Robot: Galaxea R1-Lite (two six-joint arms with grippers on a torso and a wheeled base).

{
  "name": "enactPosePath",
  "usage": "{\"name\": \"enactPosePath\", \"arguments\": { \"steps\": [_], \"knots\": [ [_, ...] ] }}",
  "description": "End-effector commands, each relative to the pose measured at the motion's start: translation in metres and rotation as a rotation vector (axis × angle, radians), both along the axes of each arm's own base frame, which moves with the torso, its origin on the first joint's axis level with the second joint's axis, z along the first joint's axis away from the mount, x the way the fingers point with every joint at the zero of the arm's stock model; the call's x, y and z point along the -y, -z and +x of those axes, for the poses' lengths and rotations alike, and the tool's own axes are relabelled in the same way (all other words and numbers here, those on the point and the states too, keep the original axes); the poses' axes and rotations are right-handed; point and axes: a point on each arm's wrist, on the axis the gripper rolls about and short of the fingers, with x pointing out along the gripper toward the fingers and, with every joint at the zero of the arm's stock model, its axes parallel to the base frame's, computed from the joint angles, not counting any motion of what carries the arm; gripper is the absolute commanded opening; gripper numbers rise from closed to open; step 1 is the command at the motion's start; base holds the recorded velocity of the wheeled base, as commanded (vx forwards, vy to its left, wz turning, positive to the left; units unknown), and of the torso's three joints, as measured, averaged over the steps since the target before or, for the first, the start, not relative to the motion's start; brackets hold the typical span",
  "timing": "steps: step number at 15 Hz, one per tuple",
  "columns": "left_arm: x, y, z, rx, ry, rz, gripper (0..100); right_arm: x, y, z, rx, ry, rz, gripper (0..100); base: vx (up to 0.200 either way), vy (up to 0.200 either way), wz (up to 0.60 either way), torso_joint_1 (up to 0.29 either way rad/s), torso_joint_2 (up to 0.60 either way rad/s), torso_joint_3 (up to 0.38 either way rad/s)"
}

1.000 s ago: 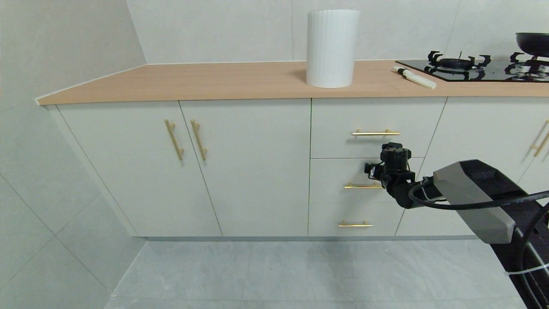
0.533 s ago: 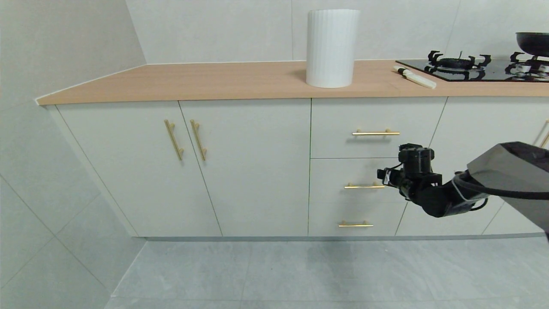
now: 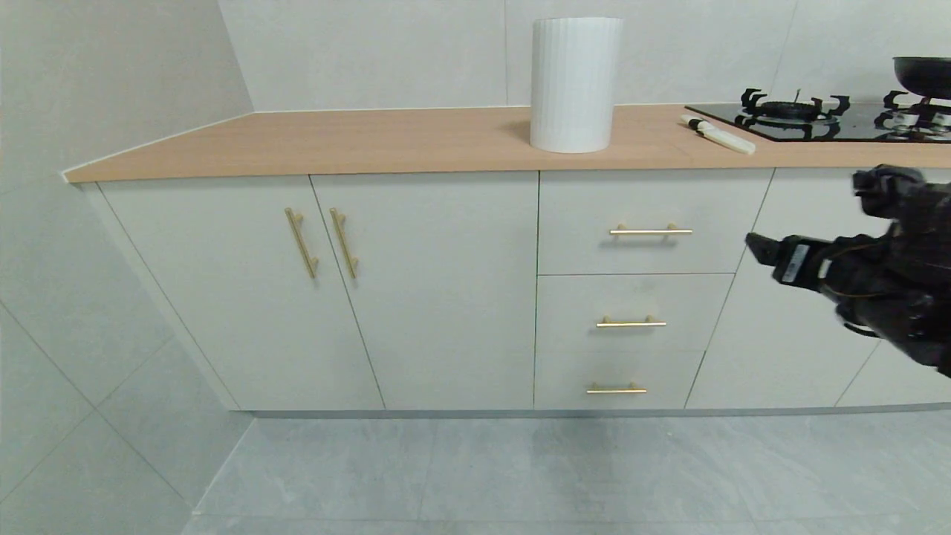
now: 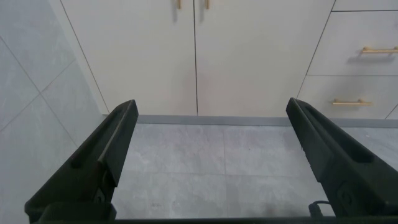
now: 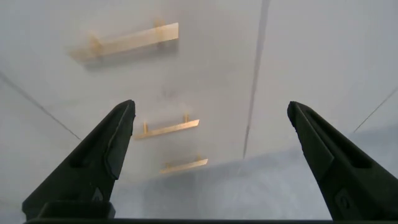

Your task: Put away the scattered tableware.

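Note:
A white-handled knife (image 3: 719, 134) lies on the wooden countertop (image 3: 371, 141) beside the stove. A tall white ribbed container (image 3: 573, 83) stands on the counter above the drawers. My right gripper (image 3: 801, 210) hangs in front of the cabinet face, right of the top drawer handle (image 3: 651, 231), at about drawer height. In the right wrist view that gripper (image 5: 210, 109) is open with nothing between its fingers, facing the three gold drawer handles (image 5: 168, 128). My left gripper (image 4: 211, 106) is open and empty, low over the grey floor in front of the cabinet doors.
A black gas stove (image 3: 825, 117) with a dark pan (image 3: 923, 74) sits at the counter's right end. Two cabinet doors with gold handles (image 3: 323, 241) are to the left of the three drawers. A tiled wall closes the left side; grey tile floor (image 3: 475, 475) lies below.
My right arm has pulled away from the middle drawer handle, swinging up and to the right. The drawers stay closed and nothing on the counter has moved.

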Motion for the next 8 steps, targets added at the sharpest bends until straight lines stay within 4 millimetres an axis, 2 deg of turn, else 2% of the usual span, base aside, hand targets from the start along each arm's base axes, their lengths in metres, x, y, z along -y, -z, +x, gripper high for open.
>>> {"name": "enactPosePath", "arguments": {
  "steps": [1,4,5,6,7,8],
  "knots": [
    [0.0,0.0,0.0,0.0,-0.001,0.0,100,0.023,-0.042,-0.111,0.207,0.007,-0.064,100,0.0,0.0,0.0,0.0,0.0,0.0],
    [0.0,0.0,0.0,0.0,-0.001,0.0,100,0.036,-0.043,-0.171,0.254,0.013,-0.096,100,0.0,0.0,0.0,0.0,0.0,0.0],
    [0.0,0.0,0.0,0.0,-0.001,0.0,100,0.042,-0.042,-0.2,0.253,0.02,-0.106,100,0.0,0.0,0.0,0.0,0.0,0.0],
    [0.0,0.0,0.0,0.0,-0.001,0.0,100,0.045,-0.039,-0.212,0.236,0.025,-0.127,100,0.0,0.0,0.0,0.0,0.0,0.0],
    [0.0,0.0,0.0,0.0,-0.001,0.0,100,0.051,-0.032,-0.238,0.221,0.044,-0.149,100,0.0,0.0,0.0,0.0,0.0,0.0],
    [0.0,0.0,0.0,0.0,-0.001,0.0,100,0.054,-0.027,-0.254,0.225,0.048,-0.156,100,0.0,0.0,0.0,0.0,0.0,0.0]
  ]
}}
